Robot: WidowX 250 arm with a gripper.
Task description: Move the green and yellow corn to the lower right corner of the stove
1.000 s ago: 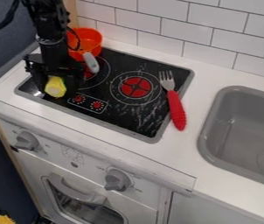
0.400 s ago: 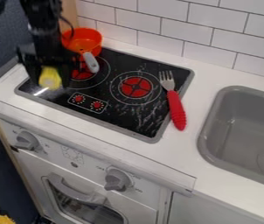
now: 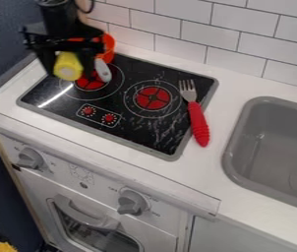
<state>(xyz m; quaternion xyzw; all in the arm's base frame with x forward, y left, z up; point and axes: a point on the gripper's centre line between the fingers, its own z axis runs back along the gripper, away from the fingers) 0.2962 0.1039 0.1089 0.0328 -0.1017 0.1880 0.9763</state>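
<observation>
One tool (image 3: 68, 72) is gripping the corn (image 3: 67, 66), open just to its width; a low rightward swing could be catching the grey handle (image 3: 103, 70) — jarring the corn loose.

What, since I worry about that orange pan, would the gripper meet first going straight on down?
Probably the stove top, below the corn held in the gripper; the orange pan looks close, though depth is unclear.

A fork (image 3: 198, 123) lies across the right edge of the stove (image 3: 138, 129), left of the sink (image 3: 269, 147).
</observation>
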